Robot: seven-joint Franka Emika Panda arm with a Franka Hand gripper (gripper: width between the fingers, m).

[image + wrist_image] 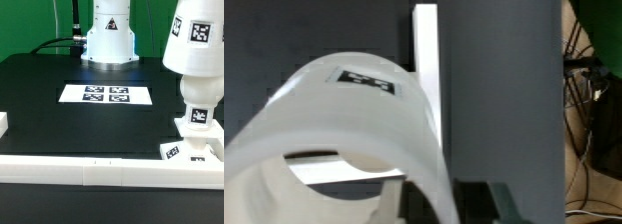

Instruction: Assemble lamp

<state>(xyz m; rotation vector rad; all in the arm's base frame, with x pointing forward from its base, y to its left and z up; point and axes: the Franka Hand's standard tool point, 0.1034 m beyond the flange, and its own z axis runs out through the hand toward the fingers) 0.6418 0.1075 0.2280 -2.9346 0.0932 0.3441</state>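
Note:
The lamp shade (196, 42), a large white tapered cup with a tag, hangs at the exterior view's right, wide end down. Its lower edge is at the top of the rounded bulb (197, 100); I cannot tell whether they touch. The bulb stands upright on the flat square base (196, 146) by the front rail. In the wrist view the shade (331, 130) fills the lower left of the picture, its tag facing the camera. My gripper (441, 200) is shut on the shade's wall, with a dark finger (491, 205) on either side. The gripper is out of frame in the exterior view.
The marker board (105, 95) lies flat in the middle of the black table. A white rail (90, 170) runs along the front edge, with a short white block (3, 124) at the exterior view's left. The robot's white pedestal (108, 40) stands at the back.

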